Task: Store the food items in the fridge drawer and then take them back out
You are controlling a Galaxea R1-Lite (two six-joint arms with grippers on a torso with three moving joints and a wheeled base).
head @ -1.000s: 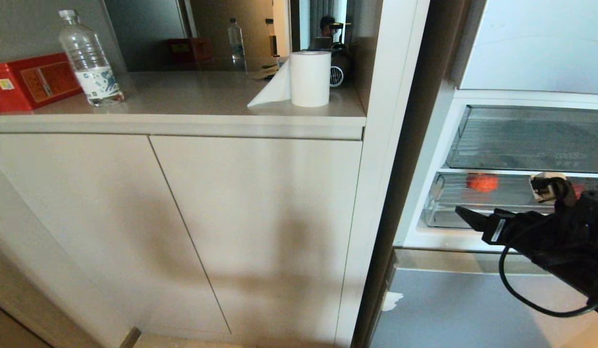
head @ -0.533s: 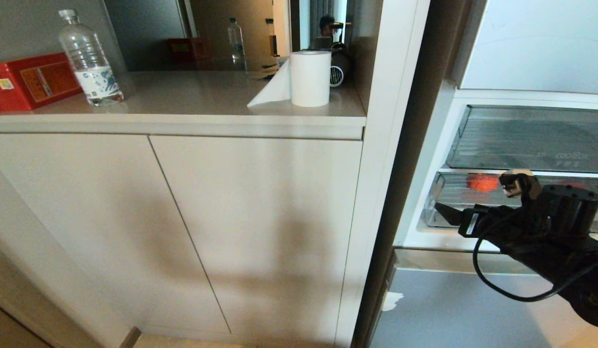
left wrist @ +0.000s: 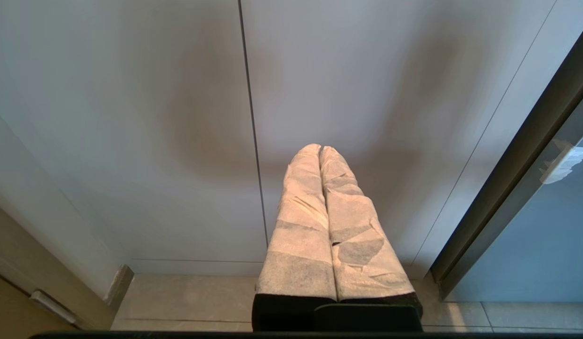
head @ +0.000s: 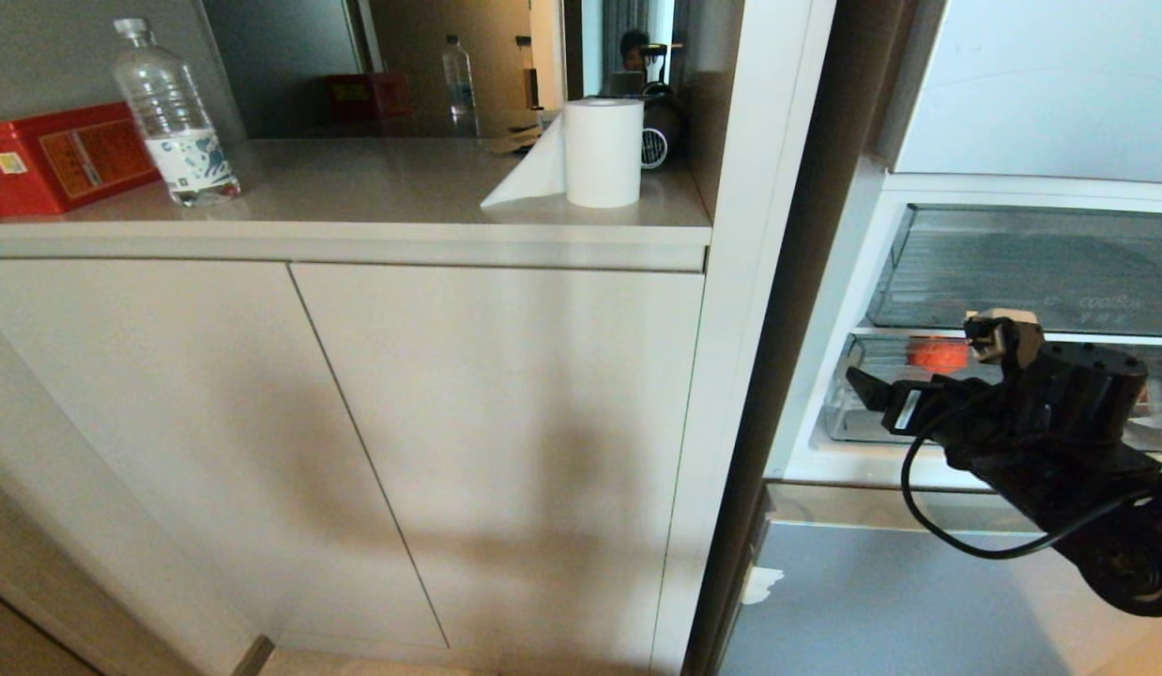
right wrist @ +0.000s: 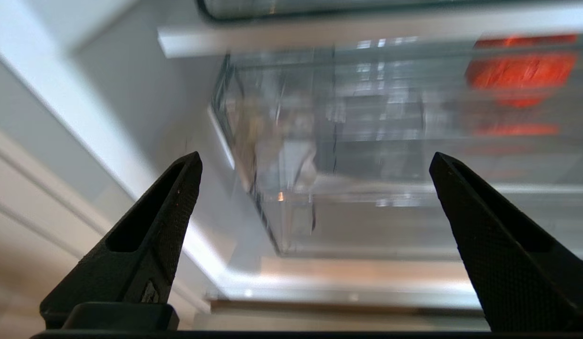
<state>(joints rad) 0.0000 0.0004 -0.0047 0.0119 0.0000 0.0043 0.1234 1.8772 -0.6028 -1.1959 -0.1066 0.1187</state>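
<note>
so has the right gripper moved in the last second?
Yes. The right gripper, open and empty, has shifted left and up against the fridge drawer, now level with its left front corner.

counter (head: 374, 192) over two pale cabinet doors (head: 487, 441). on it: red box (head: 65, 160) at far left, clear bottle (head: 173, 117) just beside it, upright; white paper roll (head: 603, 152) at right end, loose sheet trailing left. small dark fan (head: 658, 133) behind roll.
</note>
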